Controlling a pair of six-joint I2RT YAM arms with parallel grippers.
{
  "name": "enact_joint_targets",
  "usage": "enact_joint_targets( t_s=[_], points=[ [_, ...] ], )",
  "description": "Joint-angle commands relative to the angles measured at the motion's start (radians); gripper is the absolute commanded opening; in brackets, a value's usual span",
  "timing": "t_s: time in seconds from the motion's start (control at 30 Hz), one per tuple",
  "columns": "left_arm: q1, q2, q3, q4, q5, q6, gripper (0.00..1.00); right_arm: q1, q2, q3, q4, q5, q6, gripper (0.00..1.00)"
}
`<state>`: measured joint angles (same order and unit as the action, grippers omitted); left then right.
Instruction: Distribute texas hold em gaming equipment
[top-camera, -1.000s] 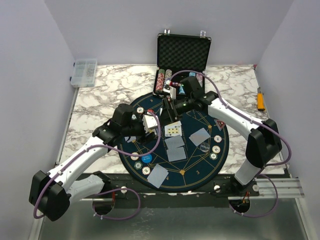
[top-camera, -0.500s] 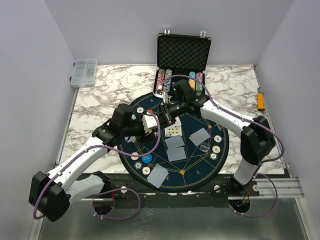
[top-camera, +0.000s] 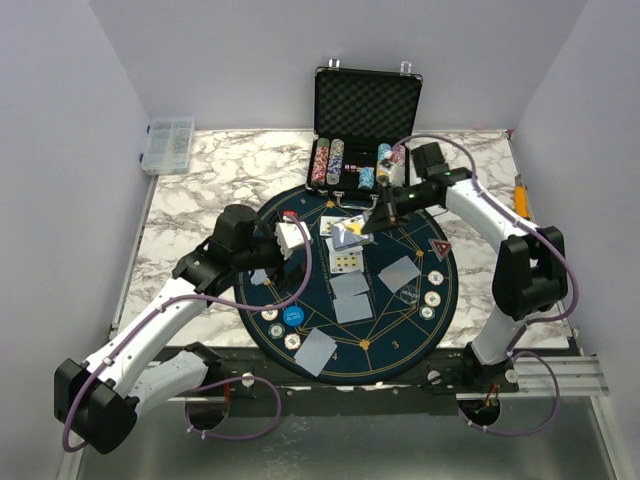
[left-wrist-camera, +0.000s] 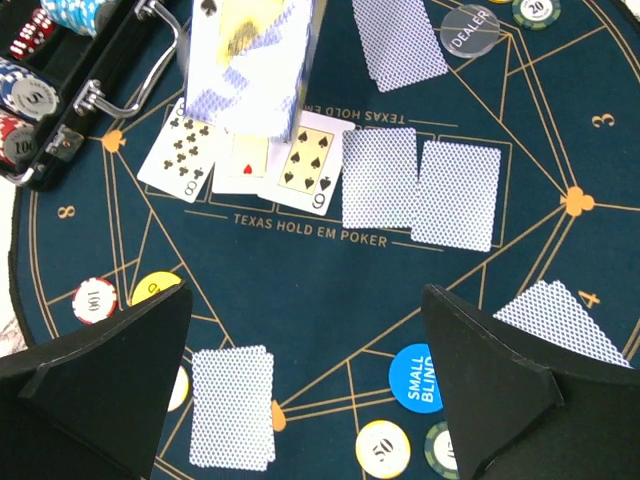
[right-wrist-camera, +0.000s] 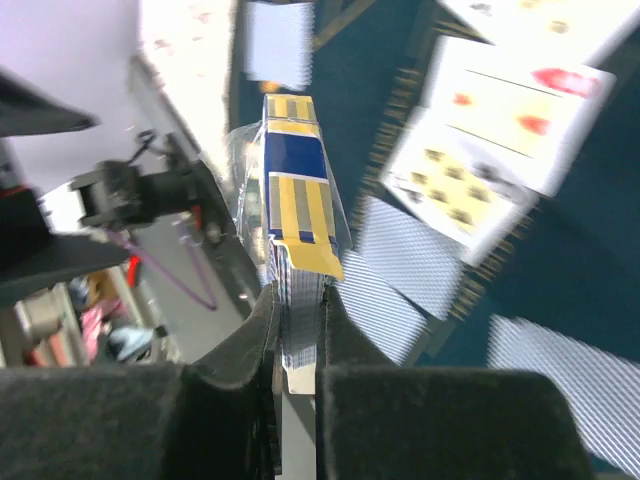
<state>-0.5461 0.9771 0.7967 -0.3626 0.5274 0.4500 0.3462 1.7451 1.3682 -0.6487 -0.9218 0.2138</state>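
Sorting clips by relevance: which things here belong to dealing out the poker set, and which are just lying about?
Job: card pack in the right gripper; face-up cards; face-down cards; dealer disc; small-blind disc; loose chips on the mat; racked chips in the case.
Lying about: clear compartment box; yellow-handled tool.

The card box (left-wrist-camera: 250, 60) hides most of the middle face-up card (left-wrist-camera: 243, 168), and its own top is cut off.
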Motion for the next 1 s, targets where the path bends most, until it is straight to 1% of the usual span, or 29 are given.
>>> enact_joint_targets(
  t_s=[0.0, 0.07, 0.17, 0.33, 0.53, 0.67, 0.7, 0.77, 0.8, 0.87, 0.97],
  points=[
    [0.015, -0.014, 0.049, -0.086, 0.001, -0.027, 0.98, -0.115, 0.004, 0.038, -0.254, 0.177, -0.245, 0.0],
    [0.022, -0.01, 0.056, -0.094, -0.006, -0.03, 0.98, -0.168, 0.024, 0.049, -0.264, 0.222, -0.261, 0.01],
    [0.028, 0.001, 0.069, -0.105, -0.008, -0.046, 0.98, -0.218, 0.087, 0.109, -0.297, 0.243, -0.313, 0.01],
    [0.035, 0.035, 0.105, -0.121, -0.027, -0.08, 0.98, -0.228, 0.231, 0.22, -0.35, 0.277, -0.386, 0.01],
    [0.04, 0.029, 0.109, -0.139, -0.038, -0.046, 0.98, -0.231, 0.337, 0.308, -0.366, 0.261, -0.425, 0.01],
    [0.04, 0.028, 0.103, -0.151, -0.048, -0.025, 0.98, -0.247, 0.428, 0.387, -0.419, 0.232, -0.461, 0.01],
    [0.04, 0.027, 0.103, -0.153, -0.048, -0.021, 0.98, -0.25, 0.443, 0.4, -0.428, 0.229, -0.474, 0.03],
    [0.04, 0.029, 0.105, -0.158, -0.054, -0.018, 0.98, -0.251, 0.476, 0.423, -0.446, 0.242, -0.488, 0.13],
    [0.041, 0.031, 0.106, -0.162, -0.055, -0.017, 0.98, -0.251, 0.489, 0.432, -0.454, 0.248, -0.49, 0.21],
    [0.041, 0.031, 0.109, -0.166, -0.053, -0.011, 0.98, -0.253, 0.508, 0.451, -0.469, 0.266, -0.491, 0.34],
    [0.043, 0.03, 0.107, -0.168, -0.048, -0.008, 0.98, -0.261, 0.493, 0.467, -0.462, 0.304, -0.489, 0.52]
  ],
)
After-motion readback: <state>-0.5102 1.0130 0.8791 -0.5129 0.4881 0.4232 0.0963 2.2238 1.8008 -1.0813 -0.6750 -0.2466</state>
